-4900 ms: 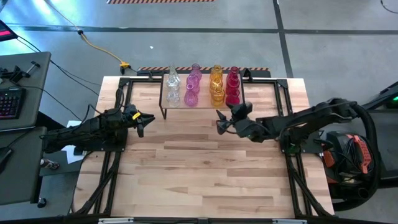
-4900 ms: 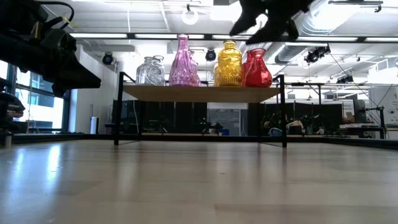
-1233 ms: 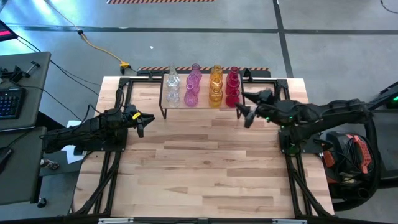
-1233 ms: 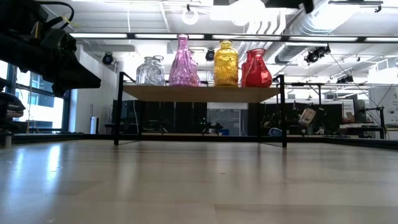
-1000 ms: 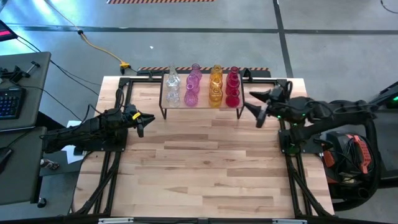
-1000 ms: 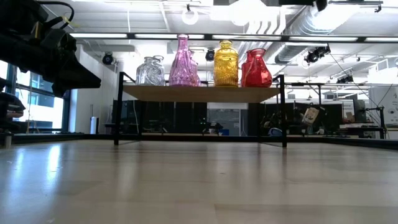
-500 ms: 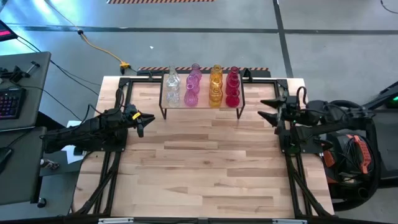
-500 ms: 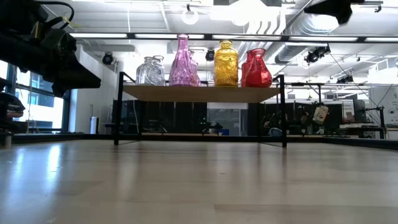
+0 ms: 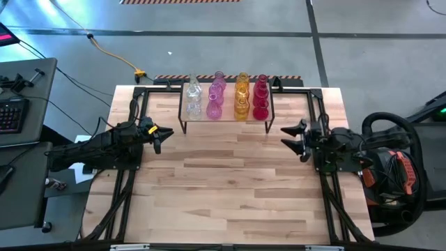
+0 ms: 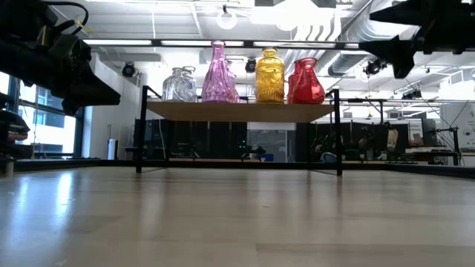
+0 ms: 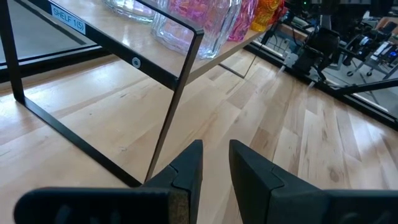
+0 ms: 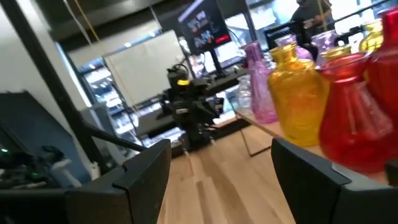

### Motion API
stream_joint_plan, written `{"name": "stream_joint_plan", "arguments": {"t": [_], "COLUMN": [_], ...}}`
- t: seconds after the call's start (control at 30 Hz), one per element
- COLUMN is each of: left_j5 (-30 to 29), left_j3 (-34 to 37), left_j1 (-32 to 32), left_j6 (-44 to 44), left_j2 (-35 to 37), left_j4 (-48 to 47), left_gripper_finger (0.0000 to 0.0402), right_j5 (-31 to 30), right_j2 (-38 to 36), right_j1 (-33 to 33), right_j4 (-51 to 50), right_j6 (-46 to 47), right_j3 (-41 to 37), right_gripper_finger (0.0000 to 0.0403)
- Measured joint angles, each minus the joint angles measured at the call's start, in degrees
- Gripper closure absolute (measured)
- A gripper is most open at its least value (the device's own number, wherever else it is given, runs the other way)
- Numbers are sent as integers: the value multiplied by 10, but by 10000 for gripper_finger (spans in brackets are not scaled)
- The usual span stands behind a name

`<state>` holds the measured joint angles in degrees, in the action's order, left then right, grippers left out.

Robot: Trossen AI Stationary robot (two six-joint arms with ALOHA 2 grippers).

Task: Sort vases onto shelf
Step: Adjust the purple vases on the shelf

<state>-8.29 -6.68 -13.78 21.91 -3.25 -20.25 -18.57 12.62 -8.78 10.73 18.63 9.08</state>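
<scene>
Vases (image 9: 225, 95) all stand in colour rows on the shelf (image 9: 187, 116) while the right hand (image 9: 295, 137), fingers spread and empty, has drawn back to its tabletop edge, leaving, I'd say, nothing left to sort.

- A butcher-block tabletop (image 9: 230, 181) is filling the centre of the high view, with a black metal frame (image 9: 132, 111) resting on it.
- A yellow cable (image 9: 111, 52) is running across the grey floor (image 9: 362, 56) toward the upper left of the frame.
- A striped hazard marking (image 9: 178, 1) is lying along the top edge.
- A keyboard (image 9: 10, 115) is sitting on a dark desk (image 9: 28, 150) at the left edge.
- White ceiling ducts (image 10: 334, 44) are crossing the upper right of the low view.
- A round ceiling lamp (image 10: 226, 18) is hanging at top centre.
- A monitor (image 12: 205, 28) is glowing in the upper middle of the right wrist view.
</scene>
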Motion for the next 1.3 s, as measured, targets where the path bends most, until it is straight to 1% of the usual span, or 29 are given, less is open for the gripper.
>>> {"name": "stream_joint_plan", "arguments": {"t": [0.1, 0.27, 0.63, 0.87, 0.97, 1.1, 1.17, 1.2, 1.3], "left_j5": [0, 0, 0, 0, -8, -20, -17, -5, 49], "left_j3": [0, 0, 0, 0, 1, 1, 1, 0, -12], "left_j1": [0, 0, 0, 0, 0, 0, -1, -1, -1], "left_j6": [0, 0, 0, 1, 22, 98, 116, 112, 53], "left_j2": [0, 0, 0, 0, 0, 0, 0, 0, -3], "left_j4": [0, 0, 0, 5, 38, 119, 162, 182, 223], "left_gripper_finger": [332, 332, 332, 332, 332, 332, 332, 332, 332], "right_j5": [13, 38, 43, 45, 45, 45, 45, 45, 45], "right_j2": [0, 0, 1, 1, 1, 1, 1, 1, 1], "right_j1": [0, 0, 0, 0, 0, 0, 0, 0, 0], "right_j4": [53, 107, 85, 53, 29, 4, -6, -10, -20], "right_j6": [7, 21, -7, 8, 6, 8, 8, 8, 8], "right_j3": [-33, -84, -85, -85, -85, -85, -85, -85, -85], "right_gripper_finger": [142, 142, 142, 142, 142, 142, 142, 142, 142]}}
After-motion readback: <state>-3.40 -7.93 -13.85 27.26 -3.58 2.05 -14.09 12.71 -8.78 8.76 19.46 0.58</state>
